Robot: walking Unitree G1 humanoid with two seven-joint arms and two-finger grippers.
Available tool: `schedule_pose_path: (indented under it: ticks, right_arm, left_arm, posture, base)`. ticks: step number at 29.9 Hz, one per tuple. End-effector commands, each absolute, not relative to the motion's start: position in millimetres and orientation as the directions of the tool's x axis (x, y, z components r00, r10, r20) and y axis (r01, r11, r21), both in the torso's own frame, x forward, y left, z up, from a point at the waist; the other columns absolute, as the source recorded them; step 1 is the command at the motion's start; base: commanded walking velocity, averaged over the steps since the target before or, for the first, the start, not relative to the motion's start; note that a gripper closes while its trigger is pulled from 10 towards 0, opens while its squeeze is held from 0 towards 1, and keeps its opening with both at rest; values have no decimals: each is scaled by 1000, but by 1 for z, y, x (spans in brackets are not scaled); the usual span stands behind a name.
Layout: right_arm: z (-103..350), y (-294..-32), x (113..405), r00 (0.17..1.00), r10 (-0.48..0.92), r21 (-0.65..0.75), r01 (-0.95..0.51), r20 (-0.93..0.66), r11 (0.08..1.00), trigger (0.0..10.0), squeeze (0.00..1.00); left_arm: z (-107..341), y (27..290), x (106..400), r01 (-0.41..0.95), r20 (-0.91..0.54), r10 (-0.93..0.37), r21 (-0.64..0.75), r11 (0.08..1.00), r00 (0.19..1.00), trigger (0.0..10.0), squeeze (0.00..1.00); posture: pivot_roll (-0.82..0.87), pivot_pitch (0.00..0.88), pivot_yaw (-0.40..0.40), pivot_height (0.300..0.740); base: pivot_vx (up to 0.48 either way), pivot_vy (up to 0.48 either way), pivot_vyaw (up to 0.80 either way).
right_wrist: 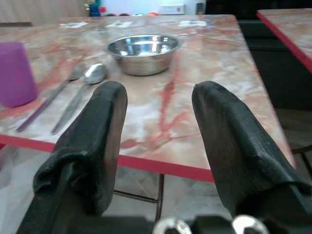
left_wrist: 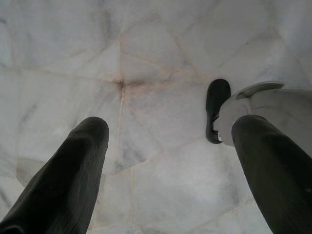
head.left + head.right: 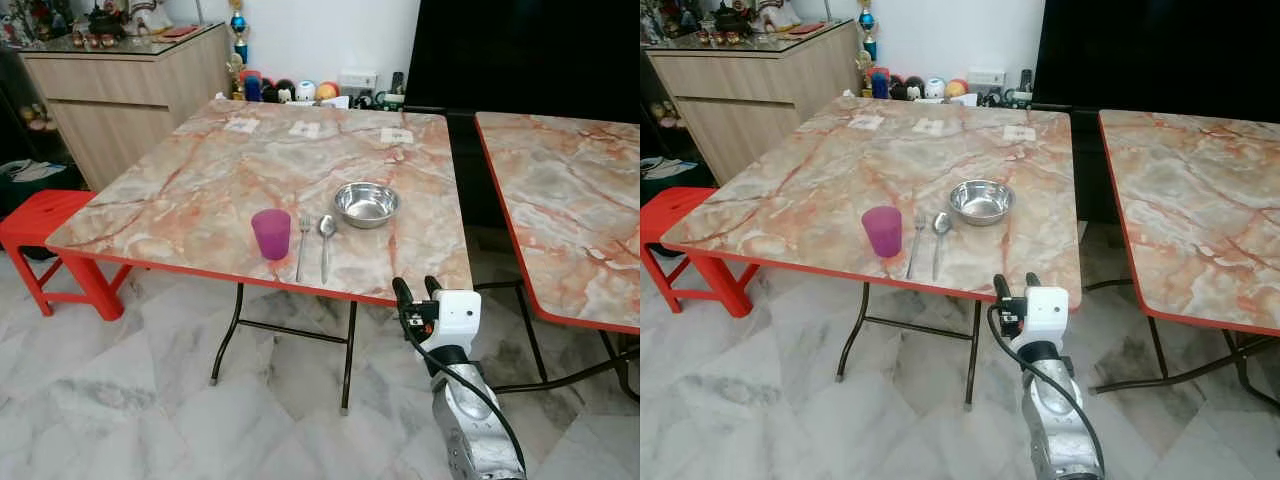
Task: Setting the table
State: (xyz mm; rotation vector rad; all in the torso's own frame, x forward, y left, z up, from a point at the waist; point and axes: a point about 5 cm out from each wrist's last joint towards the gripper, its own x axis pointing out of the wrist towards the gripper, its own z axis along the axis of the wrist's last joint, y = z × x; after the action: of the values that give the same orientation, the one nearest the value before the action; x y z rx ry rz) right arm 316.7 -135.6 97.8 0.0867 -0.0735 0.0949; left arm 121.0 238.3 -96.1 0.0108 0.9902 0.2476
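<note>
- Left eye view: purple cup (image 3: 271, 233), fork (image 3: 302, 245), spoon (image 3: 326, 245) and steel bowl (image 3: 366, 203) on marble table (image 3: 200, 190)
- Right gripper (image 3: 417, 291) hovers empty, fingers apart, just off the table edge
- Left gripper (image 2: 165, 165) spread over floor

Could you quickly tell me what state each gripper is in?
Left gripper: jaws open, empty, over the floor.
Right gripper: jaws open, empty, before the table.

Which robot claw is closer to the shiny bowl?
The right claw. It hovers open just off the table's near edge, pointing toward the bowl. The left claw hangs open over the floor, away from the table.
</note>
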Motion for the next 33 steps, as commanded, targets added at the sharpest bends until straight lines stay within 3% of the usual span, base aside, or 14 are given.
schedule_pose_path:
  ticks: [1, 6, 13, 33]
  right_arm:
    - [100, -135, 317, 992, 96, 87, -103, 86, 991, 10000, 0]
    - [100, -133, 317, 990, 115, 76, -121, 86, 990, 10000, 0]
    - [102, -130, 317, 986, 132, 57, -138, 101, 989, 10000, 0]
    - [101, -135, 319, 992, 82, 95, -91, 92, 991, 10000, 0]
  left_arm:
    - [-97, 239, 118, -201, -835, 213, 125, 972, 508, 10000, 0]
    - [-97, 239, 118, -203, -834, 212, 124, 971, 509, 10000, 0]
    - [-97, 239, 118, -204, -834, 212, 123, 971, 509, 10000, 0]
    - [-97, 239, 118, -205, -835, 210, 119, 971, 509, 10000, 0]
  posture:
    - [29, 49, 2, 740]
    - [30, 48, 1, 740]
    - [31, 49, -1, 740]
    - [32, 51, -2, 740]
  base:
    - [0, 0, 0]
    - [205, 0, 0]
    - [276, 0, 717]
    - [281, 0, 0]
